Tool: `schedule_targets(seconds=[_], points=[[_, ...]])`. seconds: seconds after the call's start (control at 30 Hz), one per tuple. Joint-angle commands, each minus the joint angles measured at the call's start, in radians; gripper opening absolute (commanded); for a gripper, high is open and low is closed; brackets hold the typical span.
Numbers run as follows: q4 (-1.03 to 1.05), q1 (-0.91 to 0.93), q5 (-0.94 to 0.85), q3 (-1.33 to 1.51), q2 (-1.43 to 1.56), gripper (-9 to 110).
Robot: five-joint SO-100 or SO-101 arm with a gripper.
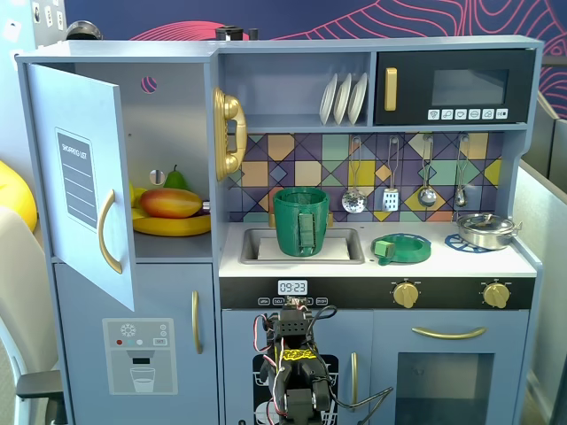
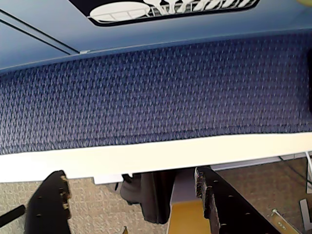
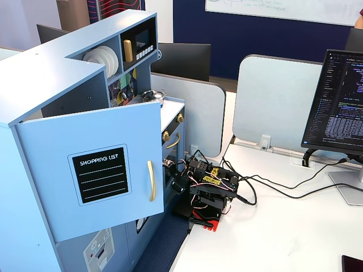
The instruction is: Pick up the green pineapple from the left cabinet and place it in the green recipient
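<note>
Green pineapple is not something I can pick out in any view. In a fixed view from the front, the left cabinet point(image 1: 168, 115) stands with its door point(image 1: 80, 186) swung open. On its shelf lie an orange-red mango point(image 1: 170, 203) on a yellow banana point(image 1: 173, 226), with a dark green pear point(image 1: 175, 177) behind them; whether the small toy sits hidden among them I cannot tell. The green recipient point(image 1: 301, 221) stands upright in the sink point(image 1: 341, 252), handle facing the camera. A flat green dish point(image 1: 403, 248) lies on the surface just to its right, and a steel pot point(image 1: 485, 230) sits further right. The arm point(image 1: 297, 372) is folded low in front of the kitchen, below the clock point(image 1: 292, 287).

In the wrist view, the pincer point(image 2: 131, 200) is released: its two dark fingers point(image 2: 48, 204) stand wide apart with nothing between them. Beyond them run a white edge point(image 2: 146, 158) and a dark blue textured mat point(image 2: 156, 97).

In a fixed view from the side, the cabinet door point(image 3: 91, 170) shows its black shopping list label point(image 3: 102, 174) and gold handle point(image 3: 151, 180). The arm point(image 3: 207, 190) sits folded on the white surface point(image 3: 272, 238) beside the kitchen, cables trailing toward a monitor point(image 3: 340, 102). The pincer's state cannot be read here.
</note>
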Motion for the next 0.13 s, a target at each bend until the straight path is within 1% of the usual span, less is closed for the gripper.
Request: schedule_targets(seconds=[0.0, 0.1], points=[[0.143, 0.008, -0.012, -0.006, -0.008, 23], [0.179, 0.008, -0.026, -0.006, -0.008, 20]])
